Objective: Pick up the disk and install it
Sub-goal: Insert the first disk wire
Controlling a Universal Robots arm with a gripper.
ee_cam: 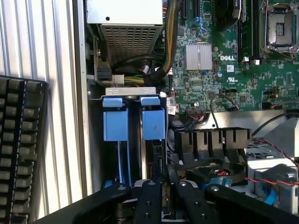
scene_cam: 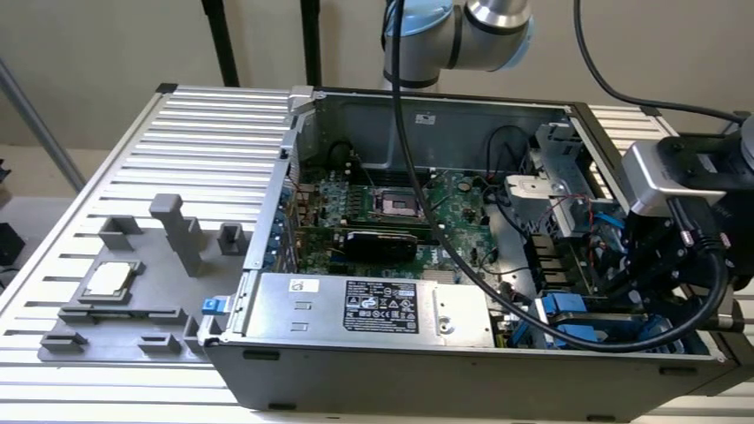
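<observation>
The open computer case [scene_cam: 271,371] lies on a slatted table. My wrist assembly [scene_cam: 666,177] hangs over the drive bay at the case's corner on the exterior view's right. In the wrist view my gripper [ee_cam: 164,192] has its black fingers [ee_cam: 148,201] close together on a thin dark slab seen edge-on, the disk [ee_cam: 157,158]. Its bright blue rail end [ee_cam: 153,123] sits in the bay's slot. A second blue caddy [ee_cam: 115,123] stands in the slot beside it. The disk's flat faces are hidden.
A silver power supply [scene_cam: 371,305] and the green motherboard [scene_cam: 389,212] fill the case. Thick black cables [scene_cam: 471,265] drape across it. A black fan shroud [ee_cam: 210,140] sits beside the bay. A keyboard [ee_cam: 18,149] lies outside the case wall. A grey fixture [scene_cam: 130,309] holds a small chip [scene_cam: 109,281].
</observation>
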